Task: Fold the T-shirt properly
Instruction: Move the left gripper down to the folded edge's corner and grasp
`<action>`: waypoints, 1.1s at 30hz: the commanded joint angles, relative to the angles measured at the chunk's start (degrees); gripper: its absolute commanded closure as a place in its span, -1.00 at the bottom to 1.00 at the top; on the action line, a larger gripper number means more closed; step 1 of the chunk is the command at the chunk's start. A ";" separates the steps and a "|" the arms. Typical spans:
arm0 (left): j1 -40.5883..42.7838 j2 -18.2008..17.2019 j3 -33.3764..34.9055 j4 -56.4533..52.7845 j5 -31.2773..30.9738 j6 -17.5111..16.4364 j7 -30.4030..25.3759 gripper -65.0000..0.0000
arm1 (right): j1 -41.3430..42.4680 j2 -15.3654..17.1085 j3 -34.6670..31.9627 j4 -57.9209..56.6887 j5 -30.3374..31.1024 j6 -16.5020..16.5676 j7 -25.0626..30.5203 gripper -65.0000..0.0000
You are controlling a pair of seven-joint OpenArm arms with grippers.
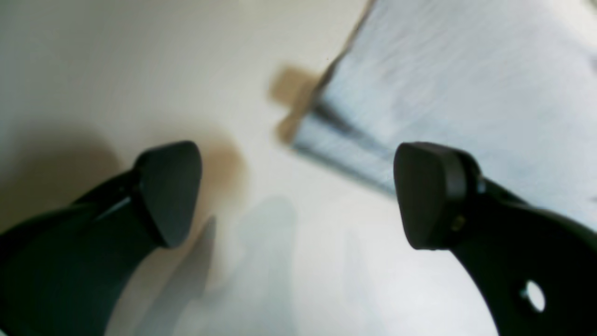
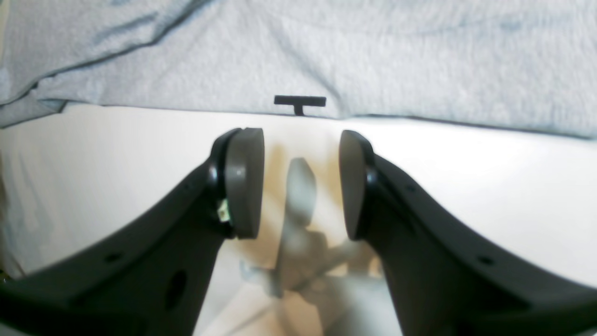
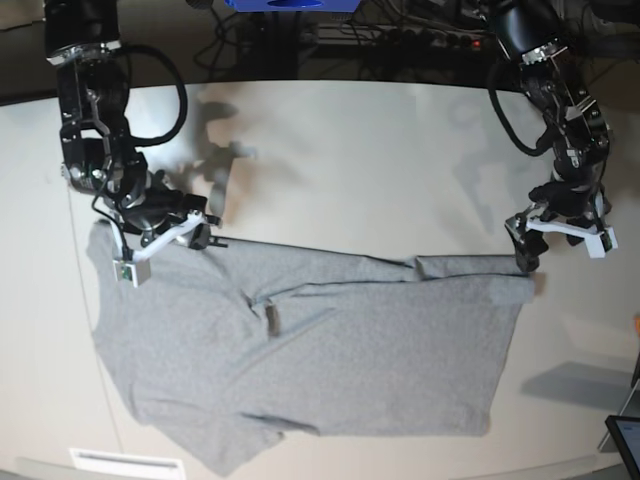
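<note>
The heather-grey T-shirt lies spread on the pale table, plain side up, with a folded strip along its far edge. My left gripper hovers at the shirt's far right corner. In the left wrist view it is wide open and empty over bare table, and the shirt's corner lies just beyond the fingers. My right gripper is at the shirt's far left edge. In the right wrist view it is open and empty, just short of the shirt's edge.
A small black T-shaped mark sits at the shirt's edge ahead of the right gripper. Cables and a blue object lie beyond the table's back edge. A dark screen corner is at the lower right. A white label is at the front edge.
</note>
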 commanded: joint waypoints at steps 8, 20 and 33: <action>-6.43 1.51 -2.76 -5.70 -0.15 -2.49 -1.32 -0.68 | -0.74 0.38 0.23 0.93 -0.17 0.47 1.10 0.22; -12.23 1.34 -3.81 -13.08 -0.24 -2.49 -1.23 -0.28 | -2.14 0.38 0.23 0.93 -0.35 0.47 1.10 0.22; -15.40 1.34 -3.64 -18.09 -0.24 -2.49 -1.32 -0.28 | -2.14 0.38 0.23 0.93 -0.35 0.47 1.10 0.22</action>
